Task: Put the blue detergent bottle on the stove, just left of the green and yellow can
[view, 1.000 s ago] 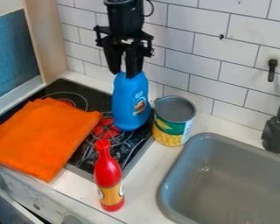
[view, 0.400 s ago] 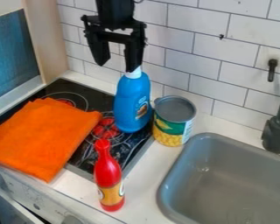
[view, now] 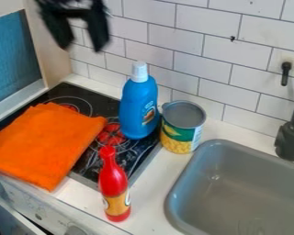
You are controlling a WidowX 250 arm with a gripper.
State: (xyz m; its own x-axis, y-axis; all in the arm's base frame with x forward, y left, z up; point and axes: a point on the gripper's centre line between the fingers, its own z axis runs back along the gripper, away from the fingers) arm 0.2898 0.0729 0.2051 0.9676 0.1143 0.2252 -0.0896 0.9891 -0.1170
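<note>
At the bottom centre, a red bottle stands on the counter. Behind it, right of the orange cloth, the blue bottle stands upright on the stovetop at centre, beside a can. The gripper, spread and empty, hangs at the upper left.

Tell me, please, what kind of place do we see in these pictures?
It looks like a small kitchen corner, perhaps a toy one: there is a black stove top with ring markings, a grey sink and a black tap beside it.
</note>
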